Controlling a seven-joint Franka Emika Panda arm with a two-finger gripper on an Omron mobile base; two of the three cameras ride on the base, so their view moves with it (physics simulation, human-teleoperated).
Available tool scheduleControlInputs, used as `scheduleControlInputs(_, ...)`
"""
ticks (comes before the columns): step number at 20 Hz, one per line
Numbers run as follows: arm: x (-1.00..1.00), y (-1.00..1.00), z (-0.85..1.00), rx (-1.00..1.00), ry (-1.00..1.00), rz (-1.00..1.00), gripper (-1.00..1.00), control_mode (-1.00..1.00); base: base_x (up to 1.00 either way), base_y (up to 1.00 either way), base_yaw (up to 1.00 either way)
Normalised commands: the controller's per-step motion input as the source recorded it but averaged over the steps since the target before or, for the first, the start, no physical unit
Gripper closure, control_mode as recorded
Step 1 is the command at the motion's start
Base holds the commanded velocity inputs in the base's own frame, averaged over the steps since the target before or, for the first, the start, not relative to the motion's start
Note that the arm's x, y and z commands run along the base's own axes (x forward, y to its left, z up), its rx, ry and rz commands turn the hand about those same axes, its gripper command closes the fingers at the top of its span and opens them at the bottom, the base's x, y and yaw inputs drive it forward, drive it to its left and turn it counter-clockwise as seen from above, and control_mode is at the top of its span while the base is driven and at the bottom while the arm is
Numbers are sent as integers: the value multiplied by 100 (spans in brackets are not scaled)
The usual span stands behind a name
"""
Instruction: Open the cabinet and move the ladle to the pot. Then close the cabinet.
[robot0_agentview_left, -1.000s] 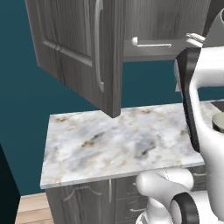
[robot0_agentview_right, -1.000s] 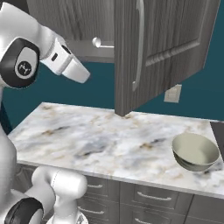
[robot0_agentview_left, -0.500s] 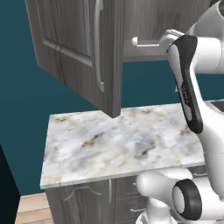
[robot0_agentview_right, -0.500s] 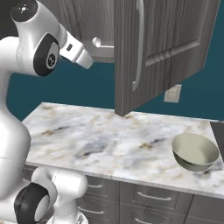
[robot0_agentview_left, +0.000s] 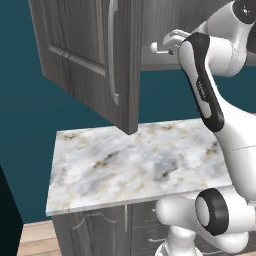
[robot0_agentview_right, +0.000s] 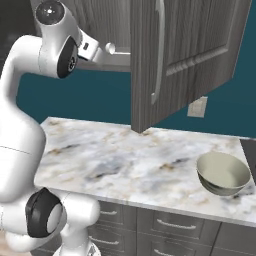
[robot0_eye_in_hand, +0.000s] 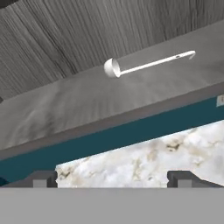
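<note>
Jaws wide, ladle (robot0_eye_in_hand: 146, 64) lying toward back of shelf

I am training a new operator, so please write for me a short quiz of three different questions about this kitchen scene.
1. True or false: the cabinet door stands open.
2. Where does the ladle lie? A) in the pot B) on the cabinet shelf C) on the counter
3. Fill in: the pot sits on the marble ____.

Key:
1. True.
2. B. It lies on the shelf, apart from the open gripper.
3. Counter; the pot holds nothing.
</note>
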Motion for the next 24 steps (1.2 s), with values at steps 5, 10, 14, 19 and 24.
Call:
scheduleControlInputs(5,66,16,0,-4,-19,13,-100,-100,0,0,0)
scheduleControlInputs(10,59,5,0,-5,-5,3,-100,-100,0,0,0)
scheduleControlInputs(14,56,1,0,-2,0,0,-100,-100,0,0,0)
scheduleControlInputs(19,46,0,0,0,4,0,-100,-100,0,0,0)
scheduleControlInputs(24,38,0,0,0,9,0,-100,-100,0,0,0)
